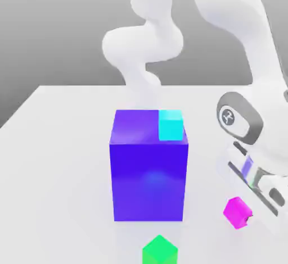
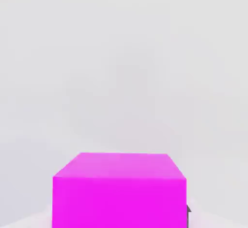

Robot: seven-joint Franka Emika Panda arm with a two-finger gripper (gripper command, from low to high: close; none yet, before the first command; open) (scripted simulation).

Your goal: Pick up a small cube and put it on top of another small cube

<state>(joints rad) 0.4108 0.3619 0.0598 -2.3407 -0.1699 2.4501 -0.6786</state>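
The small cube (image 1: 236,212) is glossy magenta-pink and sits low at the exterior view's right, just over the white table (image 1: 56,173). My gripper (image 1: 246,214) reaches down to it from the right and is shut on it. In the hand view the small cube (image 2: 118,190) sits close up between the fingers, with one dark fingertip (image 2: 188,215) showing at its edge. A small cyan cube (image 1: 171,124) rests on the top right corner of the big blue-purple block (image 1: 149,167). A small green cube (image 1: 160,250) lies on the table in front of that block.
The big block stands mid-table, to the left of my hand and much taller than the small cubes. The white arm rises behind it and along the exterior view's right. Bare table stretches to the block's left.
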